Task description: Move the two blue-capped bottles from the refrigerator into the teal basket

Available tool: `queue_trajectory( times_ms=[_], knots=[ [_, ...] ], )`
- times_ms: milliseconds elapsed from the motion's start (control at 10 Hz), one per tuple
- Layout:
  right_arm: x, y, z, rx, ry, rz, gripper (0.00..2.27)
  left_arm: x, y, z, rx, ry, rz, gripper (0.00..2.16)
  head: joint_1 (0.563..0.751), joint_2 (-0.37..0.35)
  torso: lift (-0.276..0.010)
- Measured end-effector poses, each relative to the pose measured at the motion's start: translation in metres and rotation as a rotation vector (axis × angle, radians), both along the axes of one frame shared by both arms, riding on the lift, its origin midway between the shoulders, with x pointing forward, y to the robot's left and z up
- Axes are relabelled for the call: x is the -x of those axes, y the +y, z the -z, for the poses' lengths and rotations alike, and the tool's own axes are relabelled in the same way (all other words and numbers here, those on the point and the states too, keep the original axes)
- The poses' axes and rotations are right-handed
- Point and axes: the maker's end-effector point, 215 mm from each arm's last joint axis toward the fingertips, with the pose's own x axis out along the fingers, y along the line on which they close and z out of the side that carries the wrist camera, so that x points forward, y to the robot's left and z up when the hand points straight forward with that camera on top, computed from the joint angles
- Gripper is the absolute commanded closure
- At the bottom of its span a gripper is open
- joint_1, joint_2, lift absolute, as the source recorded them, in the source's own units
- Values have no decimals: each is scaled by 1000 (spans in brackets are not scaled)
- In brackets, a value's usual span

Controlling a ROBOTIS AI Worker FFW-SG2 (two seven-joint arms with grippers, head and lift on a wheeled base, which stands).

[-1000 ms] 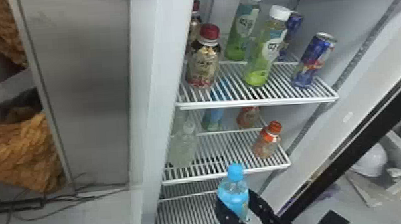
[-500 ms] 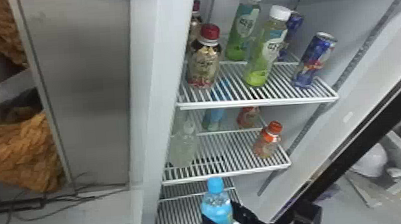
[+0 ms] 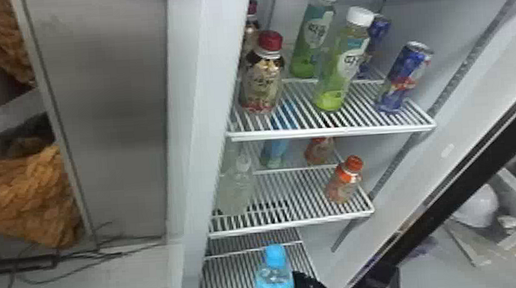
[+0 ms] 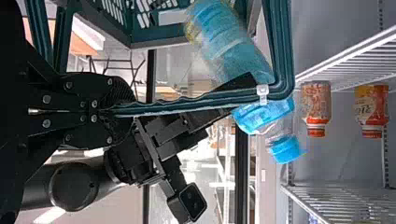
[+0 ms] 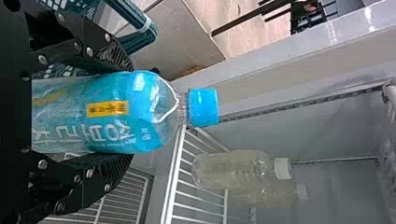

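Well, I think I am on the carrying step for one blue-capped bottle [image 5: 112, 133], out in front of the fridge [image 3: 196, 94] shelves. My right gripper [image 5: 129, 113] squeezes it from both sides, and my left gripper [image 4: 127, 110] pinches the handle [image 4: 187, 103] of the teal basket [image 4: 156, 43]. Next I need to get the bottle past that handle, lower it in gently and let go; it could bump the handle and tip. A second blue bottle [image 3: 275, 151] stands at the back of the middle shelf [image 3: 292, 226], so that one is left to fetch. The bottle I hold is upright and see-through, with a bright blue wrap and a little yellow patch.
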Motion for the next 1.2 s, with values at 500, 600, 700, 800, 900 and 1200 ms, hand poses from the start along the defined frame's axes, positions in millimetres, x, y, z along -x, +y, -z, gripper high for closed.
queue_trajectory(
  times_ms=[500,600,700,800,900,1200],
  knots=[
    [-45,-52,-20,15,-203,150,464,0,0,0,1,0,0,1136,695,-350,-139],
    [-59,-71,-27,24,-266,215,464,0,-1,-1,2,0,0,1136,695,-350,-139],
    [-71,-86,-35,32,-323,263,463,0,-1,-1,2,0,-1,1136,695,-350,-139],
    [-82,-97,-40,39,-368,296,463,0,0,-1,3,1,-3,1136,695,-350,-139],
    [-91,-106,-42,44,-404,327,463,-1,0,-1,3,1,-4,1136,695,-350,-139],
    [-113,-122,-41,35,-472,394,456,-1,-1,-2,4,-1,-3,1136,695,-350,-139]
  ],
)
